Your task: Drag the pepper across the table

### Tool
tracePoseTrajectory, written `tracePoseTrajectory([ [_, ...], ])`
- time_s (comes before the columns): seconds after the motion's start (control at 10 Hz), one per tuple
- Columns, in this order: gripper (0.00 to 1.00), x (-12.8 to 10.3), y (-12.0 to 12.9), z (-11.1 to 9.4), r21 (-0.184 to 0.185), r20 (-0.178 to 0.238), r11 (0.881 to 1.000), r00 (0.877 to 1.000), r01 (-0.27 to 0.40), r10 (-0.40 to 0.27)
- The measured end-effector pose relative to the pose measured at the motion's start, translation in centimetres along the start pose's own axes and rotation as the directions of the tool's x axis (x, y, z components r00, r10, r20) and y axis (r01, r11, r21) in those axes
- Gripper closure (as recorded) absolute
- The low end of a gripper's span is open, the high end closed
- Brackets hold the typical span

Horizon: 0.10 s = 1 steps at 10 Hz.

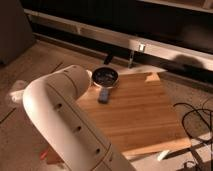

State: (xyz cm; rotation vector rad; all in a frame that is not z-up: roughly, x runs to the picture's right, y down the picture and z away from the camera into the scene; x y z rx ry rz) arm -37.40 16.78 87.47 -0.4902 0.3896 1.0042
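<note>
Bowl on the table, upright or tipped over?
Upright: the bowl sits rim up at the far corner of the table. The gripper is out of view.

Looks like a lab or test room, not a home: bare speckled floor [30,65], a lone wooden table [140,115], black cables [192,120] loose on the floor right of the table, long metal rail [100,35] behind the table. Gripper out of sight.
</note>
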Motion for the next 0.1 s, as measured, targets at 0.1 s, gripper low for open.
tracePoseTrajectory([
  [0.1, 0.2, 0.0, 0.0, 0.0, 0.0, 0.0, 1.0, 1.0, 0.0, 0.0],
])
